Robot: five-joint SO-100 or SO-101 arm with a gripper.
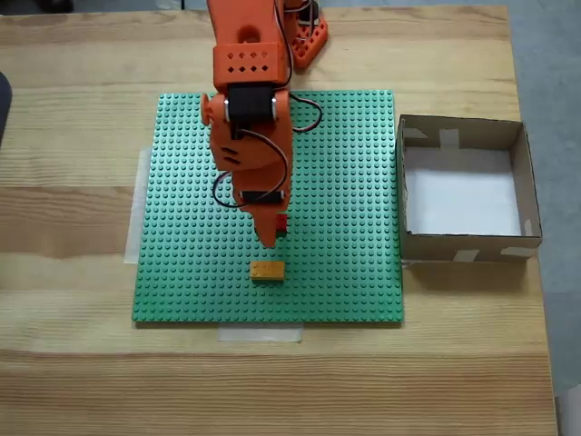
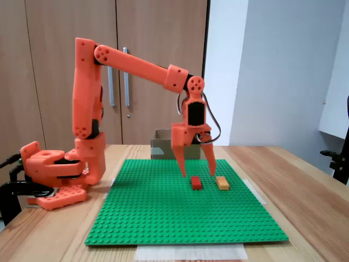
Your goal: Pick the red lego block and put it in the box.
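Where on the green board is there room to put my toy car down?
The green baseplate is bare along its left side and its right side beside the box. The middle is crowded: the open gripper hangs over the red lego block, with the yellow-orange brick nearby.

My base sits at the far end of the table point(image 1: 73, 363) in a fixed view from above, behind the baseplate point(image 1: 345, 272), which lies flat on the table's middle. The box point(image 1: 465, 247) stands on the table just beside the baseplate's right edge in that view. On the baseplate, the red lego block point(image 2: 196, 183) lies under my gripper point(image 2: 197, 169), whose fingers straddle it from above, spread wide. The other brick point(image 1: 267, 271) lies near it, towards the front edge of the baseplate in that view from above.
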